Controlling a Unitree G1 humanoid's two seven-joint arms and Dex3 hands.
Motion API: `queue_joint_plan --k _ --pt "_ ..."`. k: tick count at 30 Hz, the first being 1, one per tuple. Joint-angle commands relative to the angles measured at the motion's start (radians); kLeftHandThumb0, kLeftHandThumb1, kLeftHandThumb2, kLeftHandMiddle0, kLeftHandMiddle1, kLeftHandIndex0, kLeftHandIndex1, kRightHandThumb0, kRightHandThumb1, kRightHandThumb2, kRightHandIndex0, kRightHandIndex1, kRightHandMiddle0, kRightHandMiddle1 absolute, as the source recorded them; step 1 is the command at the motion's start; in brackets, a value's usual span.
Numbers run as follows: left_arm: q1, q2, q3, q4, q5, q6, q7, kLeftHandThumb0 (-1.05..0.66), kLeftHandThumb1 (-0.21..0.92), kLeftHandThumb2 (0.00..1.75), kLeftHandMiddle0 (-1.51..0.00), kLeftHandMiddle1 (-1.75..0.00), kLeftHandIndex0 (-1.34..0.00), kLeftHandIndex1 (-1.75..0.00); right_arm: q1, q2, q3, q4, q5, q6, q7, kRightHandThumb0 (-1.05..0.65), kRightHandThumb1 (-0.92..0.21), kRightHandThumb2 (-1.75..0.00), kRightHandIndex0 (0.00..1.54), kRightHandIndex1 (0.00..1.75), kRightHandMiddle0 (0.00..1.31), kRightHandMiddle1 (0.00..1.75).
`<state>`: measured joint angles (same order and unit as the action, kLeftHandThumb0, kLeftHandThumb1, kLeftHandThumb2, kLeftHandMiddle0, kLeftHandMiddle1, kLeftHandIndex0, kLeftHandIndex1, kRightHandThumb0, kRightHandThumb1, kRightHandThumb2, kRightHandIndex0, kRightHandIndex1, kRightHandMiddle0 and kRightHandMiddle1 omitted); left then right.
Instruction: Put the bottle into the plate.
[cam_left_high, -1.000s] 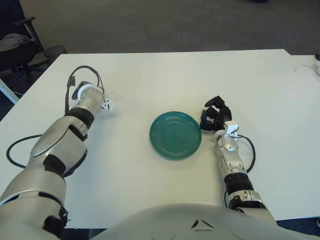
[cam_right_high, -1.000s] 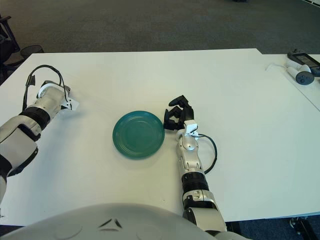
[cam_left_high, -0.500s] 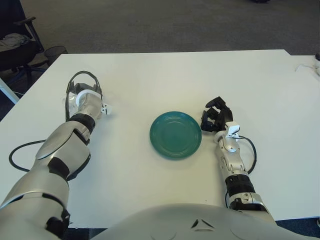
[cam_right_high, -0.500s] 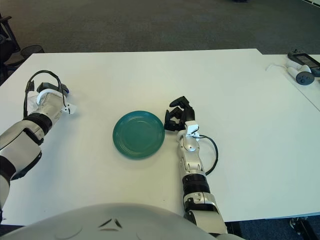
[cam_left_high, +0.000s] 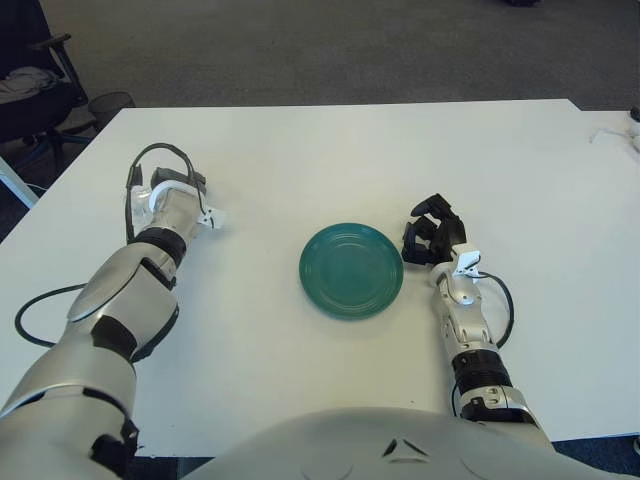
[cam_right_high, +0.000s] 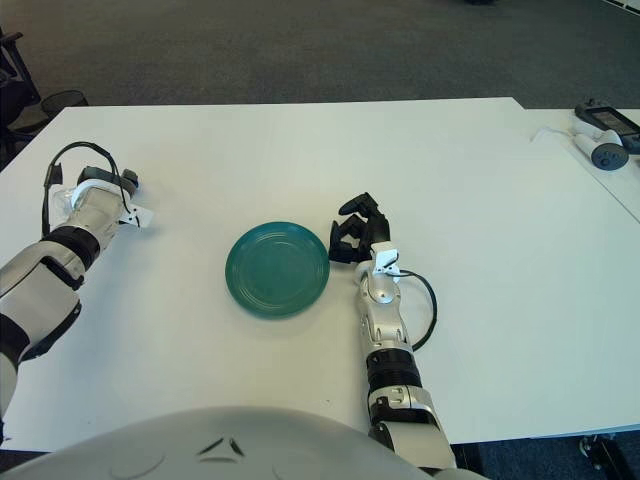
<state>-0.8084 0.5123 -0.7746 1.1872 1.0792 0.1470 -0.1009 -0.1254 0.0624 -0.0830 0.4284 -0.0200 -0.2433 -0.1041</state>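
Left hand (cam_left_high: 165, 205): shifted over the second. It first sat further right on the surface (cam_left_high: 300, 160), nearer the plate (cam_left_high: 351, 269); it then drew back leftward and rolled at the wrist, so the cable loop (cam_left_high: 150, 160) over it, which had stood tall, lay lower and swung to the left. Fingers hidden behind the wrist.
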Motion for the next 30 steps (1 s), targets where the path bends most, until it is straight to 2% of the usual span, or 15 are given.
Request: queue_joint_plan --k 1,3,5,8,11,17,19,20,24,28,30 --pt "0.140 -0.033 0.020 0.006 -0.072 -0.138 0.074 -0.95 0.92 0.59 -0.56 -1.10 -0.16 -1.50 0.080 -0.003 -0.013 0.060 0.012 0.081 -0.007 0.00 -0.14 -1.48 0.80 1.62 0.51 1.75" --pt "0.148 -0.010 0.042 -0.017 -0.102 -0.172 0.119 -0.88 0.92 0.52 -0.58 -1.30 -0.27 -1.62 0.080 -0.003 -0.012 0.060 0.012 0.081 -0.006 0.00 -0.14 -1.48 0.79 1.62 0.51 1.75" --pt "0.155 0.017 0.064 -0.054 -0.135 -0.213 0.139 -0.80 0.92 0.46 -0.66 -1.52 -0.37 -1.68 0.080 -0.005 -0.012 0.060 0.013 0.080 -0.003 0.00 -0.14 -1.48 0.79 1.62 0.51 1.75" --pt "0.165 0.038 0.080 -0.089 -0.164 -0.252 0.158 -0.56 0.63 0.88 -0.76 -1.67 -0.45 -1.72 0.079 -0.006 -0.010 0.061 0.011 0.079 -0.002 0.00 -0.14 -1.48 0.79 1.62 0.51 1.75" --pt "0.173 0.036 0.084 -0.084 -0.174 -0.276 0.206 -0.48 0.51 1.03 -0.83 -1.72 -0.50 -1.71 0.079 -0.006 -0.008 0.061 0.006 0.082 -0.007 0.00 -0.14 -1.48 0.79 1.62 0.51 1.75" --pt "0.177 0.041 0.102 -0.091 -0.199 -0.332 0.272 -0.44 0.47 0.98 -0.91 -1.74 -0.62 -1.55 0.079 -0.008 -0.008 0.062 0.007 0.081 -0.004 0.00 -0.14 -1.48 0.79 1.62 0.51 1.75" --pt "0.173 0.042 0.108 -0.086 -0.208 -0.357 0.296 -0.23 0.31 1.19 -0.86 -1.59 -0.62 -1.65 0.078 -0.008 -0.008 0.063 0.009 0.079 -0.003 0.00 -0.14 -1.48 0.79 1.62 0.51 1.75" --pt "0.171 0.042 0.109 -0.083 -0.211 -0.367 0.306 -0.15 0.25 1.31 -0.78 -1.64 -0.62 -1.68 0.078 -0.008 -0.008 0.064 0.009 0.078 -0.003 0.00 -0.14 -1.48 0.79 1.62 0.51 1.75" --pt "0.152 0.037 0.117 -0.063 -0.219 -0.404 0.366 -0.04 0.20 1.43 -0.64 -1.70 -0.60 -1.73 0.080 -0.007 -0.007 0.061 0.009 0.081 -0.003 0.00 -0.14 -1.48 0.80 1.62 0.51 1.75" --pt "0.132 0.027 0.146 -0.053 -0.247 -0.414 0.391 -0.01 0.15 1.50 -0.64 -1.72 -0.63 -1.74 0.079 -0.005 -0.006 0.056 0.009 0.088 -0.004 0.00 -0.14 -1.48 0.79 1.62 0.51 1.75" --pt "0.128 0.024 0.155 -0.052 -0.256 -0.417 0.400 -0.01 0.09 1.47 -0.84 -1.40 -0.68 -1.74 0.077 -0.005 -0.006 0.058 0.009 0.088 -0.005 0.00 -0.14 -1.48 0.79 1.62 0.51 1.75"
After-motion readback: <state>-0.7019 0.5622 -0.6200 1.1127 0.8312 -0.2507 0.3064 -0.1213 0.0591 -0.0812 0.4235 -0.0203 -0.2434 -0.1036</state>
